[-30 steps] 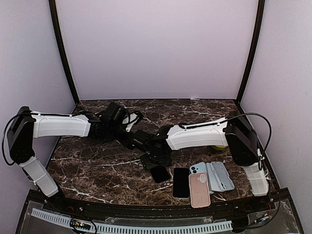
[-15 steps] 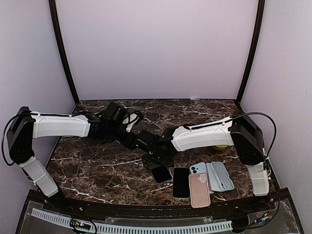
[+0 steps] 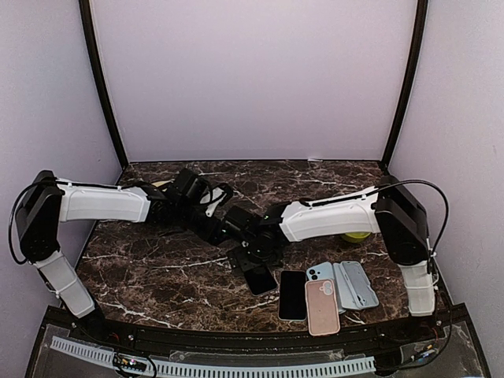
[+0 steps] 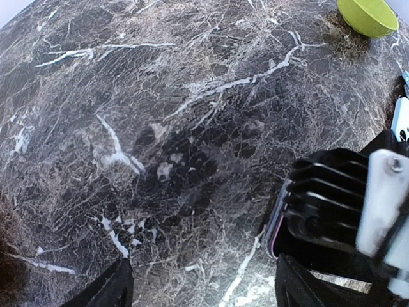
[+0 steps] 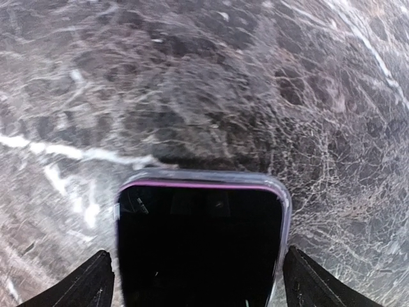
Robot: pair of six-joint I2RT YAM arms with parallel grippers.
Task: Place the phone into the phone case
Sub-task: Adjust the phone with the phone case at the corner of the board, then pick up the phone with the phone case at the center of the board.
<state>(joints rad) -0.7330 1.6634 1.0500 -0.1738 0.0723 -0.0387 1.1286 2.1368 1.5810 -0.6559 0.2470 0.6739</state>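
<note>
- Your table [image 3: 157, 272] is dark brown marble shot through with white veins. Plain lilac walls [image 3: 252, 79] close it in at the back and on both sides, and black posts [image 3: 102, 87] run up the back corners.
- The phone [image 3: 258, 279] lies flat and screen up, just below the centre of the overhead view. In the right wrist view you can see a clear case [image 5: 204, 179] with a pink line hugging its edge.
- Your right gripper [image 3: 252, 256] hangs over the phone's upper end. Its fingers [image 5: 96, 284] are spread wide, one on either side, and the phone rests on the marble between them.
- Your left gripper [image 3: 214, 227] sits just to the upper left of the right one, low over bare marble. Its fingers [image 4: 115, 291] are apart with nothing between them.
- At the lower right of the overhead view lie a second black phone [image 3: 292, 294], a pink case [image 3: 322, 307], a pale blue phone [image 3: 317, 272] and grey cases [image 3: 358, 285], close together.
- A green bowl [image 4: 367, 14] shows at the upper right of the left wrist view.
</note>
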